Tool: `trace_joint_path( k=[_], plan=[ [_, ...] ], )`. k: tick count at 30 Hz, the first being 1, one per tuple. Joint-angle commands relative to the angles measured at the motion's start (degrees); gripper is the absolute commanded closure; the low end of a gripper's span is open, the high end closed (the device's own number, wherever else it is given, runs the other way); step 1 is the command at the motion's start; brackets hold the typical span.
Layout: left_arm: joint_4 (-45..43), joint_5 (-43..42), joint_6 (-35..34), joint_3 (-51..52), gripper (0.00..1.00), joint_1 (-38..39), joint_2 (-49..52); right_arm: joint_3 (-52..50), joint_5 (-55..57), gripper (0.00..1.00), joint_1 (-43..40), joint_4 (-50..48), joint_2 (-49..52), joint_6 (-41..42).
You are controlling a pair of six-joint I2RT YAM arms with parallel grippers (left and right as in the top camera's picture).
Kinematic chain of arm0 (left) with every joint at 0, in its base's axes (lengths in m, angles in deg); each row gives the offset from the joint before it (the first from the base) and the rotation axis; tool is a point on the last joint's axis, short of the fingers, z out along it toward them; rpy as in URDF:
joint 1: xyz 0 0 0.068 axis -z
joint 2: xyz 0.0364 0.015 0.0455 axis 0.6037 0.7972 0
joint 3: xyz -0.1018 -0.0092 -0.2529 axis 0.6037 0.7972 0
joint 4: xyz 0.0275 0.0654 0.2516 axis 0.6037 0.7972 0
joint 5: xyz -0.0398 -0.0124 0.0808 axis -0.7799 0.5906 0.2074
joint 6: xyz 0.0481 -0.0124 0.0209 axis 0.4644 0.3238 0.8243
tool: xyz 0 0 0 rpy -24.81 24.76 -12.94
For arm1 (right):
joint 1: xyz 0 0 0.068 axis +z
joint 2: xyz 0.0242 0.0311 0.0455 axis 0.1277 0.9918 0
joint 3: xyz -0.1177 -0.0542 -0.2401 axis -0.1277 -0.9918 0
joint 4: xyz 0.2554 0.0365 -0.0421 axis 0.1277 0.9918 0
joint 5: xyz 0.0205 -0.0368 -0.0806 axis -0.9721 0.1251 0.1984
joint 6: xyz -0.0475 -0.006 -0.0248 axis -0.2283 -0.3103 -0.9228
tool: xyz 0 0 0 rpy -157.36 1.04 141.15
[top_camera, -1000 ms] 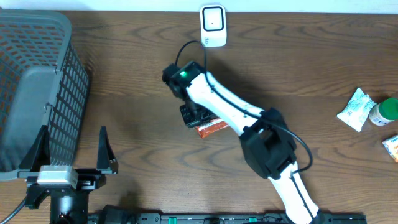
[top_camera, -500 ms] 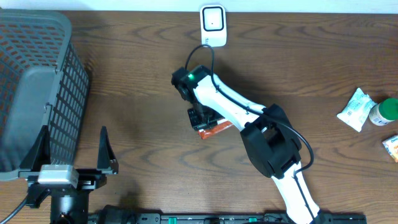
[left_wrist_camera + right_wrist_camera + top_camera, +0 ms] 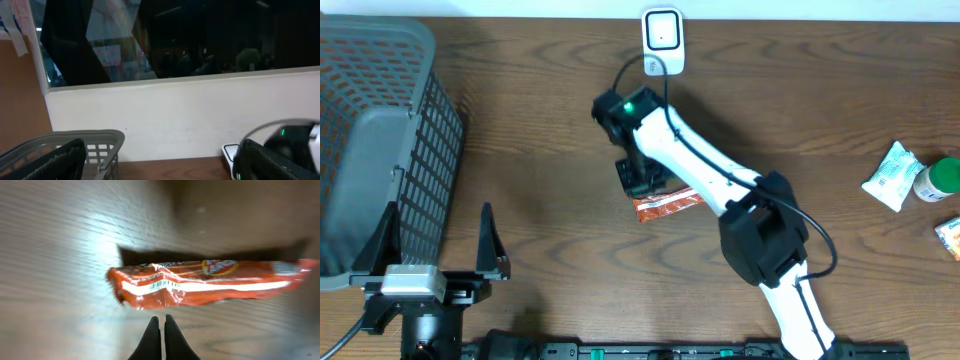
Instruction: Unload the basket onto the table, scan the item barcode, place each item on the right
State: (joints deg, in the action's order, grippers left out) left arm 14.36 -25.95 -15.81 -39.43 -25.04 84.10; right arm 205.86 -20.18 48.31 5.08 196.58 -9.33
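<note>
The item, an orange snack wrapper [image 3: 670, 206], lies flat on the wooden table; its barcode [image 3: 162, 285] faces up in the right wrist view. My right gripper [image 3: 161, 322] is shut with nothing between its fingers, its tips just short of the wrapper's [image 3: 210, 285] near edge. In the overhead view the right gripper [image 3: 640, 178] hovers at the wrapper's left end. The white scanner [image 3: 662, 40] stands at the table's far edge. My left gripper [image 3: 440, 242] rests open at the front left, holding nothing.
A grey mesh basket [image 3: 380, 60] fills the left side, and its rim [image 3: 100, 136] shows in the left wrist view. At the right edge sit a white packet [image 3: 892, 175], a green-capped bottle [image 3: 940, 180] and a small orange packet [image 3: 950, 238].
My right arm has shifted slightly right and toward the far edge, uncovering more of the wrapper, which stays on the table. The left arm has not moved.
</note>
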Motion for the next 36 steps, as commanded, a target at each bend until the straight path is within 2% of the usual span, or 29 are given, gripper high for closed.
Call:
trace_joint_path(
  k=[1,7,11,17,20,24,29,32,36],
  plan=[
    [0.1,0.5,0.5,0.3,0.02,-0.3,-0.4,3.1,-0.2,0.98,-1.0,1.2,-2.8,-1.2],
    [0.6,0.5,0.5,0.3,0.02,-0.3,-0.4,-0.5,-1.2,0.98,-0.2,-0.6,-2.9,0.7],
    [0.6,0.5,0.5,0.3,0.02,-0.3,-0.4,-8.4,-2.2,0.99,1.5,-7.2,-2.9,5.5],
    [0.6,0.5,0.5,0.3,0.02,-0.2,-0.4,-17.1,-5.4,0.99,4.5,-15.7,-2.9,7.4],
    [0.6,0.5,0.5,0.3,0.02,-0.2,-0.4,-15.4,-5.5,0.99,4.7,-15.1,-3.1,5.1],
    [0.6,0.5,0.5,0.3,0.02,-0.2,-0.4,-6.7,-5.2,0.99,3.1,-8.8,-3.7,0.7],
    [0.6,0.5,0.5,0.3,0.02,-0.3,-0.4,0.9,-0.3,0.99,0.3,-1.0,-4.5,0.8],
    [0.6,0.5,0.5,0.3,0.02,-0.3,-0.4,-0.1,-0.3,0.99,-0.9,-0.9,-4.4,0.9],
    [0.6,0.5,0.5,0.3,0.02,-0.2,-0.4,-8.0,-1.1,0.99,-0.7,-6.8,-4.4,0.9]
  ],
)
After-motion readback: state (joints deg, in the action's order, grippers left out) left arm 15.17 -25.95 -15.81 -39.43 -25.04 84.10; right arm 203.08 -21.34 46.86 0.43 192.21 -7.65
